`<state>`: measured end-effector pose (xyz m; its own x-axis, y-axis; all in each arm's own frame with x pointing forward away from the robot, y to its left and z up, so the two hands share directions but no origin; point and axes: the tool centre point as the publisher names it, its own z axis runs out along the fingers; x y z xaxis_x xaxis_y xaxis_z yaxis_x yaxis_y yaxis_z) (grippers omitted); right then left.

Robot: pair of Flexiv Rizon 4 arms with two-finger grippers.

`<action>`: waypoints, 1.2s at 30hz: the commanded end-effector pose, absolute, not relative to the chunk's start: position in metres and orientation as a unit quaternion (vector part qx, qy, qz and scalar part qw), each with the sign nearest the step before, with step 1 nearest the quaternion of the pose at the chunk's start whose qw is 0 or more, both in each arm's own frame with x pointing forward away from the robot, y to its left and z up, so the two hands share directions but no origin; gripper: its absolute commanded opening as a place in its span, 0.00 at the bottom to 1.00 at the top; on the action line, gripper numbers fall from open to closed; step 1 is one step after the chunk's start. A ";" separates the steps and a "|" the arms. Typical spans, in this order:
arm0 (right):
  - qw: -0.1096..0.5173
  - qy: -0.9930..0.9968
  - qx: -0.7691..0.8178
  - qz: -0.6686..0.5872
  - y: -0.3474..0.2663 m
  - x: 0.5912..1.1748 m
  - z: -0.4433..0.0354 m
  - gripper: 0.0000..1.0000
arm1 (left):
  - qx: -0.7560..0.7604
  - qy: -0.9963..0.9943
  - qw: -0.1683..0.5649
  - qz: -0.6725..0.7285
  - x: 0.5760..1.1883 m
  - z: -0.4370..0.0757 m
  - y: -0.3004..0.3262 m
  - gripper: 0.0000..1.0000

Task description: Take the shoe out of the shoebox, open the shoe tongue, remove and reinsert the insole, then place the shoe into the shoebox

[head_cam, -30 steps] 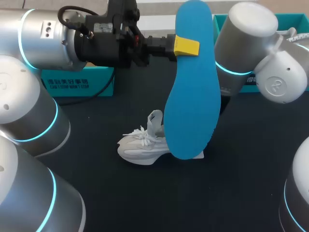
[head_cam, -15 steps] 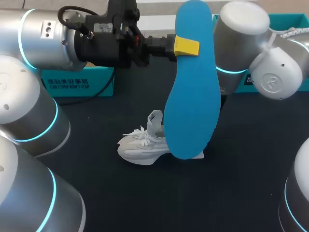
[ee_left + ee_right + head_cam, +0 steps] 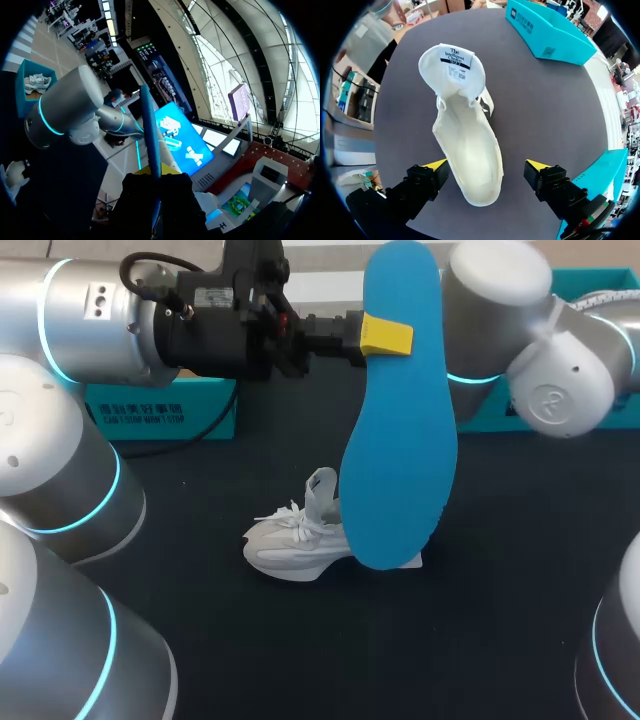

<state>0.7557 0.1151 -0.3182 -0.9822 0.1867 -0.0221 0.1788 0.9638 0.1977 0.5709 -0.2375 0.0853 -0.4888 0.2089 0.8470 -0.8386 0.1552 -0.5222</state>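
Our left gripper (image 3: 385, 335) clamped on blue insole (image 3: 400, 420), holding it upright, high over dark table (image 3: 200, 640). White shoe (image 3: 298, 538) on table beneath, tongue (image 3: 451, 67) flipped open. Teal shoebox (image 3: 160, 410) behind, well apart. Our right gripper (image 3: 487, 166) over shoe's heel end, fingers spread wide either side, touching nothing.

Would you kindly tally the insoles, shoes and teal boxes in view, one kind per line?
Blue insole: 1
White shoes: 2, a loose shoe and a boxed shoe
Teal boxes: 2, the left box and the right box
Total: 5
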 end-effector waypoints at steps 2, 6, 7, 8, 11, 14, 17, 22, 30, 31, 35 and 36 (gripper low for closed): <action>0.006 0.992 0.084 0.091 0.136 0.777 -0.345 1.00 | 0.254 -0.621 0.437 0.599 0.570 0.084 -0.239 0.00; 0.008 0.994 0.063 0.092 0.142 0.785 -0.353 1.00 | 0.254 -0.621 0.437 0.599 0.570 0.084 -0.239 0.00; 0.005 0.994 0.064 0.089 0.143 0.787 -0.355 1.00 | 0.254 -0.621 0.437 0.599 0.570 0.084 -0.239 0.00; 0.004 0.995 0.055 0.088 0.144 0.788 -0.357 1.00 | 0.254 -0.621 0.437 0.599 0.570 0.084 -0.239 0.00; -0.005 0.995 0.044 0.085 0.147 0.789 -0.363 1.00 | 0.254 -0.621 0.437 0.599 0.570 0.084 -0.239 0.00; -0.016 0.996 0.042 0.080 0.147 0.787 -0.370 1.00 | 0.254 -0.621 0.437 0.599 0.570 0.084 -0.239 0.00; -0.020 0.996 0.043 0.080 0.146 0.785 -0.377 1.00 | 0.254 -0.621 0.437 0.599 0.570 0.084 -0.239 0.00; -0.033 0.996 0.046 0.072 0.145 0.787 -0.388 0.71 | 0.254 -0.621 0.437 0.599 0.570 0.084 -0.239 0.00; -0.052 0.996 0.043 0.062 0.140 0.785 -0.396 0.23 | 0.254 -0.621 0.437 0.599 0.570 0.084 -0.239 0.00; -0.053 0.996 0.043 0.062 0.140 0.784 -0.397 0.23 | 0.254 -0.621 0.437 0.599 0.570 0.084 -0.239 0.00; -0.057 0.995 0.045 0.064 0.140 0.783 -0.400 0.19 | 0.254 -0.621 0.437 0.599 0.570 0.084 -0.239 0.00; -0.060 0.995 0.048 0.064 0.140 0.783 -0.400 0.14 | 0.254 -0.621 0.437 0.599 0.570 0.084 -0.239 0.00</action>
